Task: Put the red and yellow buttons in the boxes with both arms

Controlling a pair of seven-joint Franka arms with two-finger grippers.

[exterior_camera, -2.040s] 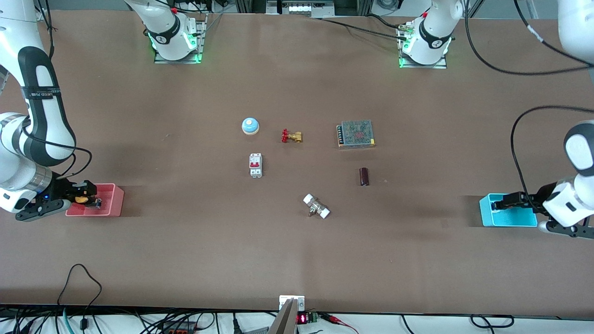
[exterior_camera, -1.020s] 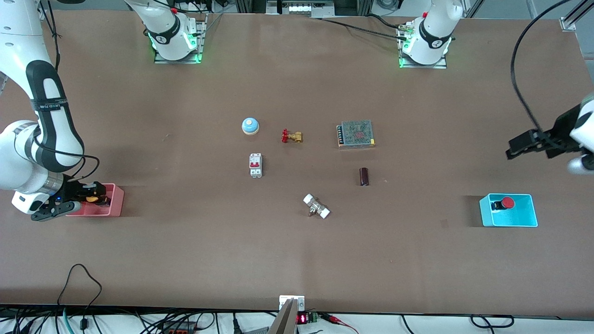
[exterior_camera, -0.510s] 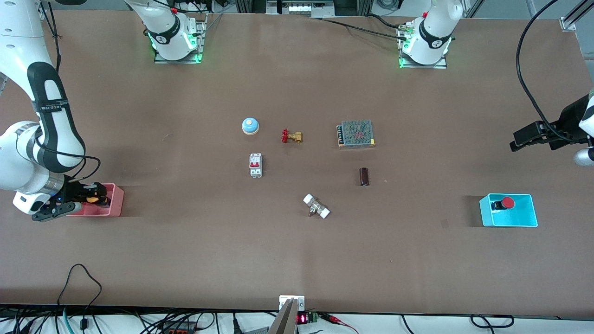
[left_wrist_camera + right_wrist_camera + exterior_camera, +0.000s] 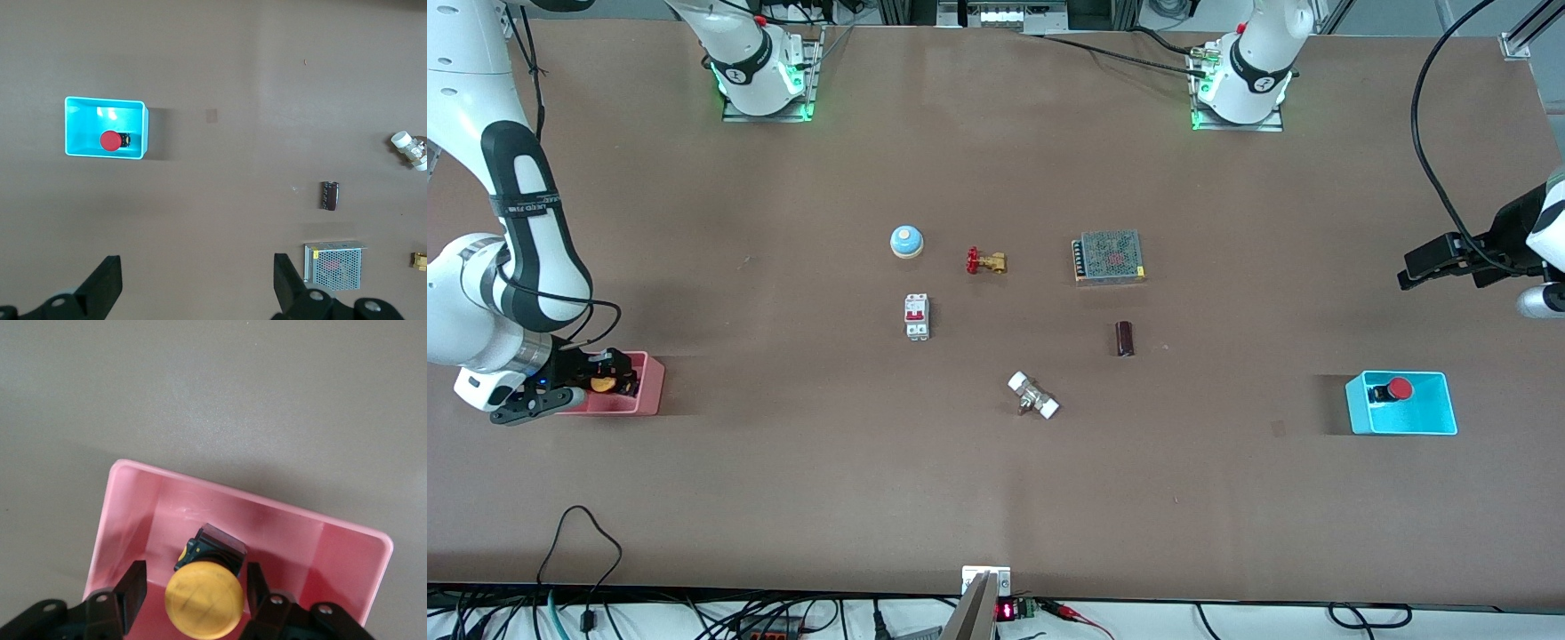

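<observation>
The red button (image 4: 1400,388) lies in the cyan box (image 4: 1356,404) at the left arm's end of the table; both show in the left wrist view, the button (image 4: 110,141) inside the box (image 4: 137,127). My left gripper (image 4: 1405,271) is open and empty, up in the air over bare table (image 4: 197,267). The yellow button (image 4: 602,384) sits in the pink box (image 4: 649,382) at the right arm's end. My right gripper (image 4: 614,380) is low in that box. In the right wrist view the gripper (image 4: 193,570) is open around the button (image 4: 203,597), with pink wall (image 4: 267,520) showing beside one finger.
In the middle of the table lie a blue dome bell (image 4: 906,241), a red-handled brass valve (image 4: 985,261), a white circuit breaker (image 4: 917,316), a metal power supply (image 4: 1109,256), a dark cylinder (image 4: 1125,338) and a white-ended fitting (image 4: 1033,396).
My left gripper has risen out of the cyan box, leaving the red button in it, and moved off toward its base. My right gripper has sunk a little into the pink box.
</observation>
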